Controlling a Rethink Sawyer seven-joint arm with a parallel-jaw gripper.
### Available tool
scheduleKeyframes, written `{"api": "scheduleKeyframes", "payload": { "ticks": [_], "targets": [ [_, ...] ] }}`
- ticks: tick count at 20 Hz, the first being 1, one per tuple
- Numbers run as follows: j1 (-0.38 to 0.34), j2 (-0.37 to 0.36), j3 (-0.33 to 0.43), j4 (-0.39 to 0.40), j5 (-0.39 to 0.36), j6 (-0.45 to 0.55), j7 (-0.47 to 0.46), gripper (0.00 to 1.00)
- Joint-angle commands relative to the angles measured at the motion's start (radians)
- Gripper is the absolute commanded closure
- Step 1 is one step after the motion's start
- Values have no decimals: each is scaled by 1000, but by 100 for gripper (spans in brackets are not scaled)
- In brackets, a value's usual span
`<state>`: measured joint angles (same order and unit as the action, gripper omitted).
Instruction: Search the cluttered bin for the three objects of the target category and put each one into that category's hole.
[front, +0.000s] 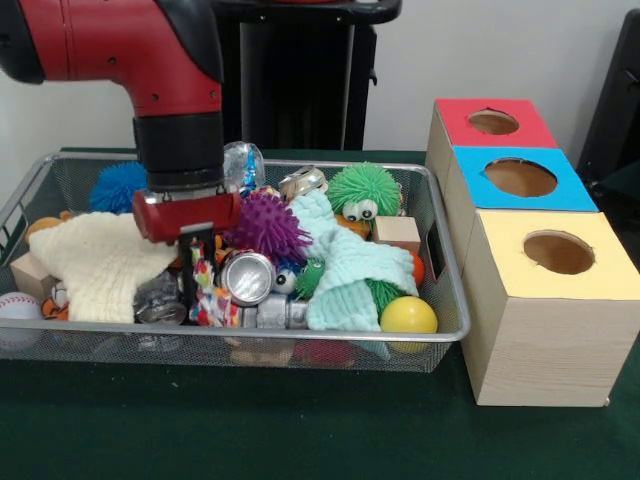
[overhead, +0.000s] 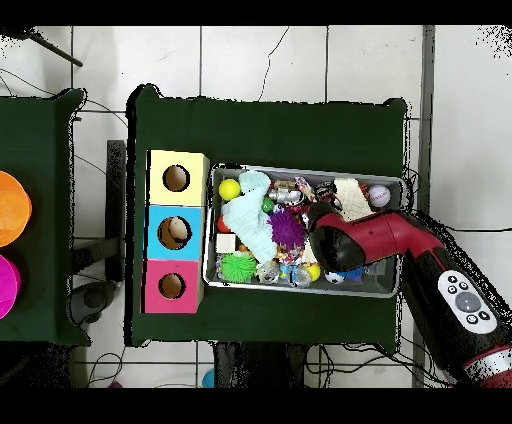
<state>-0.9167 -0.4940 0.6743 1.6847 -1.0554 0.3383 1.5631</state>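
Wrappers: one wad of shiny printed plastic wrapper (front: 210, 295) shows at the bin's front, left of centre, just beside a silvery can (front: 247, 277) and under the arm. The other two are not made out among the clutter.

Bin (front: 440, 330): wire mesh, packed; holds a purple spiky ball (front: 267, 226), green spiky ball (front: 363, 187), mint cloth (front: 345, 268), cream cloth (front: 100, 262), yellow ball (front: 408, 316).

Gripper (front: 200, 262): lowered into the bin, dark fingers down at the wrapper. Whether they are closed on it or parted cannot be told; the clutter hides the tips.

Boxes: red (front: 492, 122), blue (front: 520, 178), yellow (front: 556, 252), one hole each, right of the bin.

Handling note: pinch the wad alone, clear of the can, and lift straight up so the cloths do not drag.
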Motion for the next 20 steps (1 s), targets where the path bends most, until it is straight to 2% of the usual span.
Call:
{"api": "scheduleKeyframes", "payload": {
  "ticks": [1,5,10,15,20],
  "targets": [
    [-10,-252,67,220,218,190,-43,100],
    [17,-325,66,245,337,250,-21,100],
    [53,-342,40,255,406,258,16,100],
    [95,-309,-10,308,461,162,144,100],
    [213,-290,-101,337,524,47,307,100]
  ]
}}
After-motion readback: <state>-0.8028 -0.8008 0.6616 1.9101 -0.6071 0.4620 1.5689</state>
